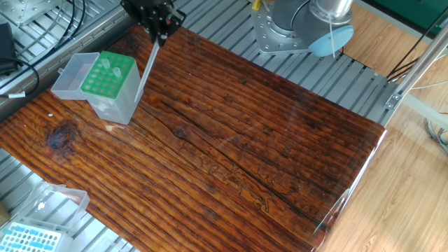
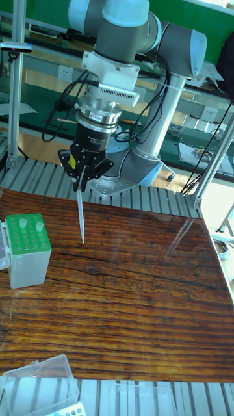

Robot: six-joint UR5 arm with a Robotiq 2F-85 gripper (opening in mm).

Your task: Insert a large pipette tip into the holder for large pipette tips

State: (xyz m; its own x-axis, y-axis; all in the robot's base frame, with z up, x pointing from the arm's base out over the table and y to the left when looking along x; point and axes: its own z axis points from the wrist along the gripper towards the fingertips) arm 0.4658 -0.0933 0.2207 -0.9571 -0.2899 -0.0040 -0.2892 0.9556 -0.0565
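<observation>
My gripper (image 1: 159, 36) (image 2: 80, 184) is shut on the top end of the large pipette tip (image 1: 147, 66) (image 2: 81, 218), a long thin translucent cone that hangs point down in the air. The holder for large pipette tips (image 1: 110, 85) (image 2: 27, 257), a clear box with a green rack and its clear lid swung open to the left, stands on the wooden table near its left edge. Two tips stand in the far rows of the rack. The held tip is right of the holder and higher than the rack; its point is not over any hole.
A smaller box with a light blue rack (image 1: 28, 238) (image 2: 65, 411) and an open clear lid (image 1: 52, 199) (image 2: 39, 383) lies at the table's near-left corner. The arm's base (image 1: 283, 28) stands behind the wooden board (image 1: 245, 140). Cables (image 1: 21, 63) run at the far left.
</observation>
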